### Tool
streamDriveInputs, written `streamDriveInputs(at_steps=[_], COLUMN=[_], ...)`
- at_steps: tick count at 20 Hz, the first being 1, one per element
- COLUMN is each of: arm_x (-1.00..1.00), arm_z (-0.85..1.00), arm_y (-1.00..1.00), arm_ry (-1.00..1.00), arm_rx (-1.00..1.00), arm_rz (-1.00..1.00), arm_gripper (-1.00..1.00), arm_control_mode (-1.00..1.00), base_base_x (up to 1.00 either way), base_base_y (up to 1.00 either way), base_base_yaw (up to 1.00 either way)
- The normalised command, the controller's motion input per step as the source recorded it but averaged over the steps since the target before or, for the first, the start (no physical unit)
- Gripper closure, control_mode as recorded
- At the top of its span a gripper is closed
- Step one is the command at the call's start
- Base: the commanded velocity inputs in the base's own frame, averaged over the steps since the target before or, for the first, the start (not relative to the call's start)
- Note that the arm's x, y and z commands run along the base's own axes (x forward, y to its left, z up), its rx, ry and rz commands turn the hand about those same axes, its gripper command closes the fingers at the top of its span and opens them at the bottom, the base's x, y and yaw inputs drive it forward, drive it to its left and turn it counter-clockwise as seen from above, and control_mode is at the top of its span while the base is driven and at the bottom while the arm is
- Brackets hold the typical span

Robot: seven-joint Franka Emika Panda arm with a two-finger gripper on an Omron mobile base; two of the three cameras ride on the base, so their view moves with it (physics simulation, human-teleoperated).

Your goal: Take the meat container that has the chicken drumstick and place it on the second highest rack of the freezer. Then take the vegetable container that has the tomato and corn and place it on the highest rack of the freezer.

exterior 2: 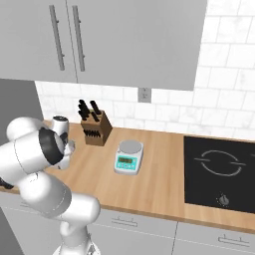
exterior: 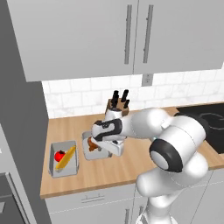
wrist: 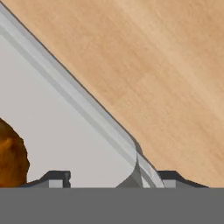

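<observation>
Claw straddling the meat tray's rim on the bench.
Claw [wrist: 111, 177] down low, tips [wrist: 54, 178] partly open, one inside and one outside the rim of the meat tray [wrist: 65, 131]; can't tell if it's gripping yet. Drumstick [wrist: 11, 157] at 9 o'clock inside that tray. Left base view: veg tray [exterior: 64, 164] with tomato [exterior: 59, 155] and corn [exterior: 66, 158] just beside the meat tray, at its 9 o'clock, on the wooden bench [exterior: 109, 170]. Knife block [exterior: 119, 105] at 12 o'clock against the wall.
</observation>
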Motion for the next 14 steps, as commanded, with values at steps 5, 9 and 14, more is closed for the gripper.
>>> streamDriveInputs(at_steps=[5, 9, 14], arm_x=[-0.23, -0.32, -0.41], arm_z=[-0.64, -0.47, -0.20], arm_y=[0.01, 0.00, 0.00], arm_ry=[0.05, 0.05, 0.03], arm_rx=[-0.03, 0.00, 0.00], arm_rz=[-0.05, -0.06, -0.04], arm_gripper=[1.00, 1.00, 1.00], arm_control_mode=[-1.00, -1.00, -1.00], base_base_x=[0.00, 0.00, 0.00], base_base_y=[0.00, 0.00, 0.00], base_base_yaw=[0.00, 0.00, 0.00])
